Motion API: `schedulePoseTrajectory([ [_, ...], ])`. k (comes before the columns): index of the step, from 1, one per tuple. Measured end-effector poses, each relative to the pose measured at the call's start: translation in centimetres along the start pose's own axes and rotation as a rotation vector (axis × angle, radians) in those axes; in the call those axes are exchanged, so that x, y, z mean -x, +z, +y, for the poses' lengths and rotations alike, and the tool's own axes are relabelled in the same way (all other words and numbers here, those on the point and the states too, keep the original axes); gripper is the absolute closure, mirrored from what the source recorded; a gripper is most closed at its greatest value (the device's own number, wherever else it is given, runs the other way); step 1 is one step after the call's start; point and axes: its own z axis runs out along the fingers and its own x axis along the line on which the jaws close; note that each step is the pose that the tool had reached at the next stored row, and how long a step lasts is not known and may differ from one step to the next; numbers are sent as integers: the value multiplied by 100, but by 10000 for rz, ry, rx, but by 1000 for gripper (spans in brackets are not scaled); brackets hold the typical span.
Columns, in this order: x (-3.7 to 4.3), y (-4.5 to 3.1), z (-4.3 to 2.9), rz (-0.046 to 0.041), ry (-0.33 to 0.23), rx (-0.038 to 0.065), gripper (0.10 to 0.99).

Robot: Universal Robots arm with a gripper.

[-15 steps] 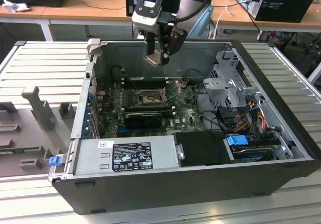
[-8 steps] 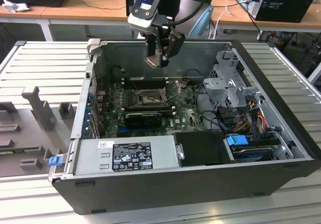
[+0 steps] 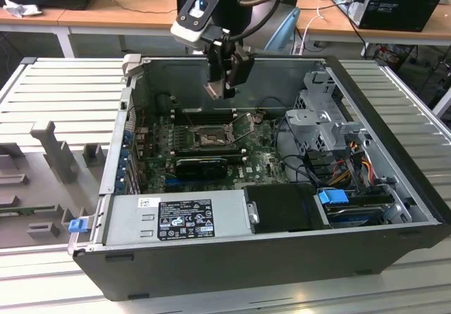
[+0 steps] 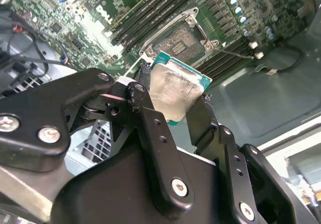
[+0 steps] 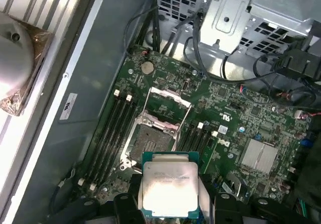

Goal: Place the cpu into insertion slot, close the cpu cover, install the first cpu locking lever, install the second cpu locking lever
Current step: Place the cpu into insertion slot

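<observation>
My gripper [image 3: 224, 83] hangs inside the open computer case, above the green motherboard [image 3: 264, 160], and is shut on the cpu. Both wrist views show the cpu [image 4: 173, 91] [image 5: 168, 186] as a flat square chip with a pale silver top and green edge, pinched on two opposite sides by the black fingers [image 4: 146, 91]. The insertion slot [image 5: 153, 141] [image 4: 181, 37] [image 3: 211, 139] lies bare below and slightly ahead of the chip, which does not touch it. The cpu cover [image 5: 168, 101], a silver frame, stands flipped open beyond the slot.
Long memory slots [image 5: 113, 128] flank the socket on both sides. A thin metal lever [image 4: 235, 54] sticks out beside it. A black card [image 3: 201, 165], the power supply [image 3: 176, 219], a drive cage [image 3: 320, 120] and loose cables [image 3: 352, 162] crowd the case; its walls enclose the board.
</observation>
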Motion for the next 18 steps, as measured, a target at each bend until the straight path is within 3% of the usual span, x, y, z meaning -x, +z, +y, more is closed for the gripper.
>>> schedulePoseTrajectory([
  [16,8,179,-8,-131,3380,98,557],
  [18,12,258,-11,-149,3942,102,557],
])
